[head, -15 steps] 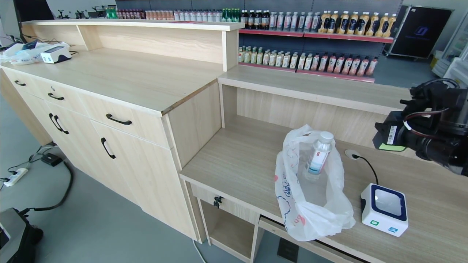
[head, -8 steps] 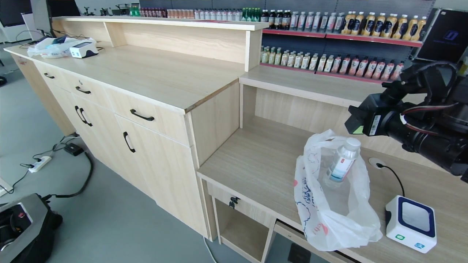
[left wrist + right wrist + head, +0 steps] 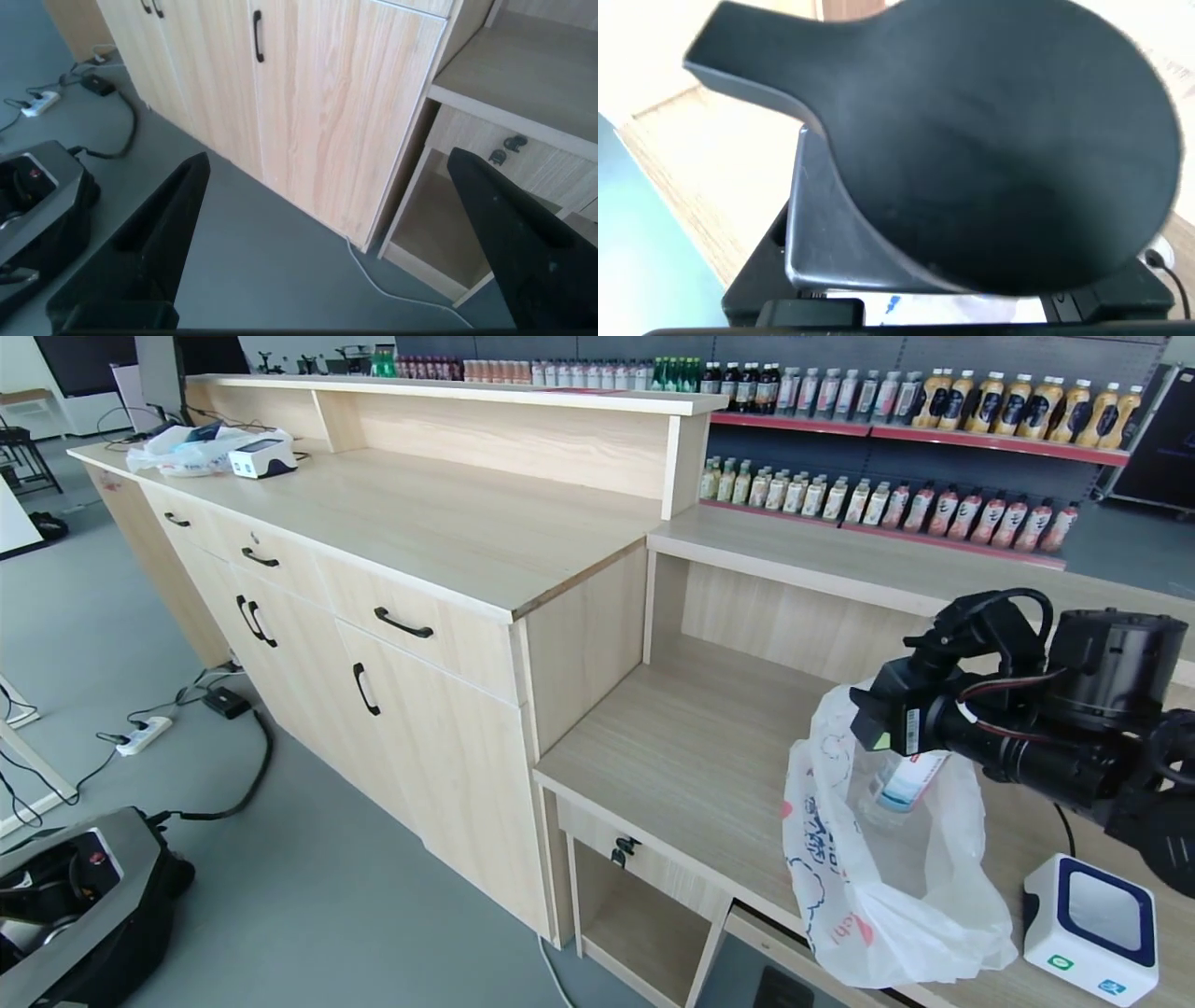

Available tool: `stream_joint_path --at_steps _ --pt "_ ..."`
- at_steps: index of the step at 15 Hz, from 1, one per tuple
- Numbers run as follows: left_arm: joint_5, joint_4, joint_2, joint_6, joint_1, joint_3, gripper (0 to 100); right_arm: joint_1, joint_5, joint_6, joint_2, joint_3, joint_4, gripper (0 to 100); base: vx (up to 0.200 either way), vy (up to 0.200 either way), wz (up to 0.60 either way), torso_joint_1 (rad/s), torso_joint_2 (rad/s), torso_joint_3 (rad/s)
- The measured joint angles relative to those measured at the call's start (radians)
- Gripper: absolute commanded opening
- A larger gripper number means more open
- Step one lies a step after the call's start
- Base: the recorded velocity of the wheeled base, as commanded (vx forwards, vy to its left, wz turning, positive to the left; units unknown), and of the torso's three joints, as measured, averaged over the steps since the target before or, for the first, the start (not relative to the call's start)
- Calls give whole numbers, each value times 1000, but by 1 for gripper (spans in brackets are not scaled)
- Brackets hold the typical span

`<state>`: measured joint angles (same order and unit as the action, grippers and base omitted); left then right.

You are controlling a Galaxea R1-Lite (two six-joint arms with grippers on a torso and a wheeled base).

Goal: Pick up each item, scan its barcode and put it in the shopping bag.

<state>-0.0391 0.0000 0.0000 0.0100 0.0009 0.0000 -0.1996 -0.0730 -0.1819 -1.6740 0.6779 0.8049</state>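
Item: translucent white plastic shopping bag point(image 3: 887, 887) with red and blue print, standing open at the front edge of the low light-wood worktop point(image 3: 691, 747). Contents: one clear plastic water bottle point(image 3: 906, 782) with a white and blue label, upright inside the bag, its upper part hidden behind the arm. Just beside the bag, on the robot's right: white cube barcode scanner point(image 3: 1092, 933) with a dark-blue-framed window facing up, resting on the same worktop, apart from the bag. Above the bag's mouth: right end effector point(image 3: 882, 714), black; it is partly spread. Left end effector point(image 3: 327, 233): two black fingers point(image 3: 149, 252) spread wide, nothing between them, over the grey floor point(image 3: 271, 271) before the light-wood cabinet doors point(image 3: 327, 84), higher than the bag's worktop. Behind the bag: red-edged shelves of bottled drinks point(image 3: 887, 504). Far from the bag, on the robot's left: taller wood counter point(image 3: 448, 523) with black drawer handles.
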Motion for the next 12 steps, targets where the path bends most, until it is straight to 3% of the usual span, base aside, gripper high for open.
stream_joint_path --at_steps 12 --pt "0 0 0 0 0 0 100 39 0 -5 -148 -42 26 0 0 0 0 0 0 0"
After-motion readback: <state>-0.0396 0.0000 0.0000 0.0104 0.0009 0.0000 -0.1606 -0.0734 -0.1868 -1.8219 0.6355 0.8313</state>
